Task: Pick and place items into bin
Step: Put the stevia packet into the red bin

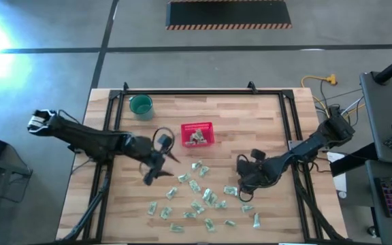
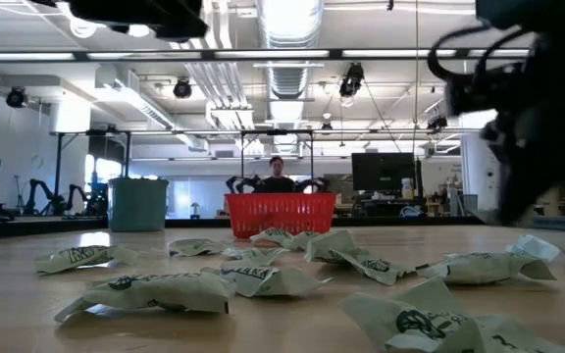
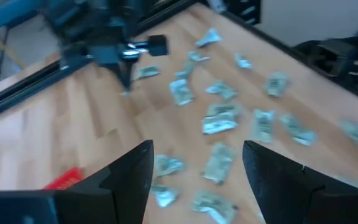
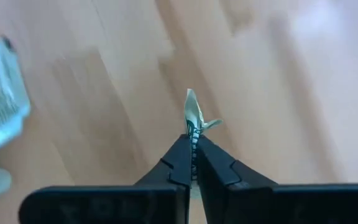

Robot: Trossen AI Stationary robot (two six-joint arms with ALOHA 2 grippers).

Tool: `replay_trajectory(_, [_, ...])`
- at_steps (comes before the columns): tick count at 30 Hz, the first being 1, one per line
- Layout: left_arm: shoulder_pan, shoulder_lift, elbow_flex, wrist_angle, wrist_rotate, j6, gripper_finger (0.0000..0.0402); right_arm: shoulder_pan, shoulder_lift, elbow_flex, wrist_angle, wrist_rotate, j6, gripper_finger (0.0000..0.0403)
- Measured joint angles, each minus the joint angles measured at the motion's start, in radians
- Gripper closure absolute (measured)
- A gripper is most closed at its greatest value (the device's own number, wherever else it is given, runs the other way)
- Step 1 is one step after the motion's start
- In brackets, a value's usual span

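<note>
Pale green-and-white crinkly packet point(image 4: 195, 118) pinched edge-on in right hand point(image 4: 194, 146), left hand point(image 3: 197, 165) partly open

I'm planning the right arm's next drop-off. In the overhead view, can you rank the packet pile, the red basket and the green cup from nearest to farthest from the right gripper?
From the right gripper, shut on one packet:
1. Packet pile, on the table just beside it, toward the left arm.
2. Red basket, farther back, near the table's middle.
3. Green cup, at the far back corner on the left arm's side.
</note>
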Motion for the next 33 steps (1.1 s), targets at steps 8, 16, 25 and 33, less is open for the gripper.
replay_trajectory(8, [-0.098, -0.066, -0.066, -0.047, -0.179, -0.169, 0.0172, -0.028, 0.0, 0.144, 0.032, 0.355, -0.402, 0.0394])
replay_trajectory(16, [-0.114, -0.024, -0.083, -0.094, -0.265, -0.391, 0.0172, -0.159, 0.0, 0.179, 0.307, 0.382, -0.847, 0.0394])
replay_trajectory(25, [-0.115, 0.15, -0.065, -0.089, -0.268, -0.52, 0.0173, -0.413, 0.0, 0.114, 0.565, 0.073, -1.161, 0.0394])
replay_trajectory(33, [-0.115, 0.248, -0.013, -0.063, -0.268, -0.525, 0.0173, -0.641, 0.01, 0.081, 0.747, -0.309, -1.253, 0.0394])
